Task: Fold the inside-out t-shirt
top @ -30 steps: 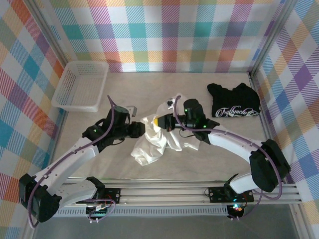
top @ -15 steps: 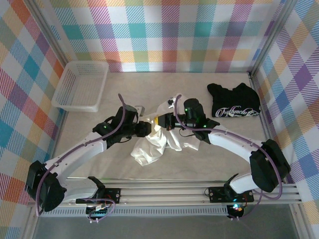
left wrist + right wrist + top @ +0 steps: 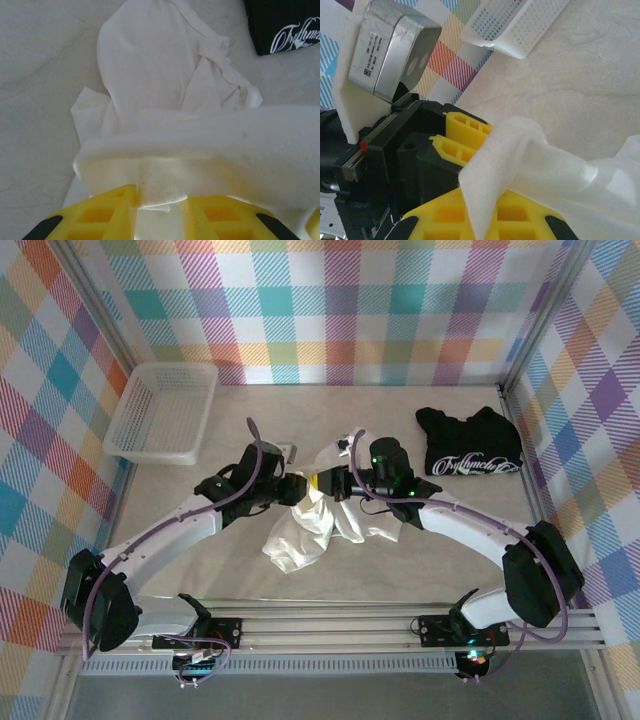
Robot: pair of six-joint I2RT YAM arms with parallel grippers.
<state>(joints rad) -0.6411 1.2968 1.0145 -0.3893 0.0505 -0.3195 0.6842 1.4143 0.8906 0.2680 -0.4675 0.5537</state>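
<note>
Plaid walls point(image 3: 340, 300) close in a pale, marbled tabletop point(image 3: 350, 575). The right tool point(image 3: 322, 483) is clamped on a raised fold of the inside-out t-shirt point(image 3: 300, 535), and in its wrist view the white cloth spills out from between the yellow fingers. The left tool point(image 3: 296, 490) faces it almost nose to nose from the 9 o'clock side. Its jaws stand narrowly apart with a strip of the same cloth between them, and I cannot tell whether they are biting yet.

Below the two tools the rest of the shirt hangs and lies crumpled at the tabletop's centre, trailing toward 6 o'clock. A black t-shirt point(image 3: 470, 445) with white script lies well apart at 2 o'clock, and a white mesh basket point(image 3: 160, 410) sits at 10 o'clock.

The step in hand looks like a two-handed pickup to spread the shirt. To do it well, the left tool should close fully on one layer at the hem or shoulder. The tools should then part sideways, toward 9 and 3 o'clock. That draws the cloth taut without dragging it onto the black shirt.
</note>
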